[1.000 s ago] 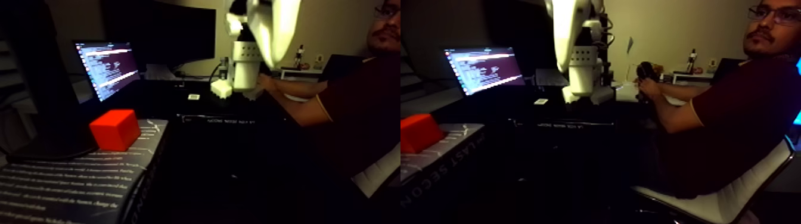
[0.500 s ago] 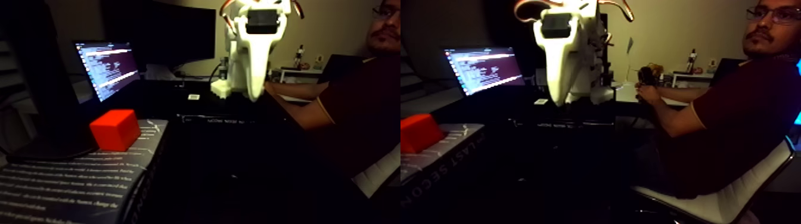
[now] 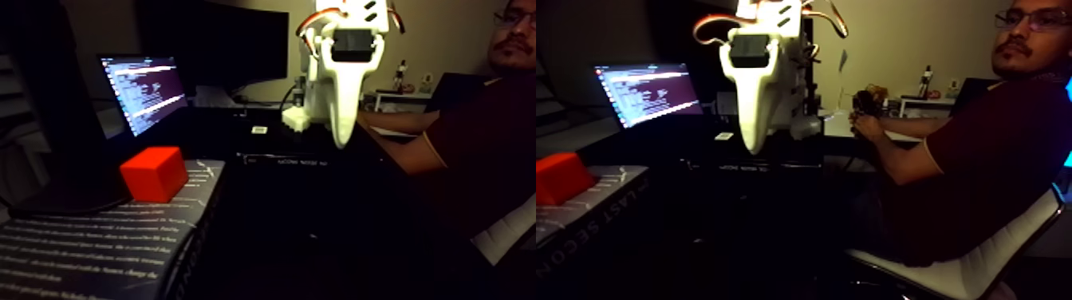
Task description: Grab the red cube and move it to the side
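At the far left of the left half of the fixed view, a dark upright shape stands at the table's edge, and just right of it the red cube (image 3: 154,173) sits on the upper corner of a book (image 3: 96,247) whose dark cover carries lines of small print. The cube rests flat, one corner toward the camera, untouched and well apart from the arm. Behind it a laptop screen (image 3: 143,90) glows with rows of text, and a larger dark monitor (image 3: 227,44) stands behind that. Further right, the white gripper (image 3: 341,142) hangs in the air with its tip pointing down, above the dark table and well to the right of the cube; its long white fingers taper to one narrow point and seem pressed together, though from this angle and in this dim light I cannot tell for sure. A black motor block sits near the top of the gripper, with red and orange wires looping beside it. Right of the arm, a person in a dark red shirt (image 3: 478,136) sits with a forearm stretched toward the table. The right half repeats the scene from a slightly shifted spot: the cube is cut by the left edge, the gripper hangs near the middle, and the person's hand (image 3: 865,124) holds a small dark device, seated on a white chair (image 3: 973,267).
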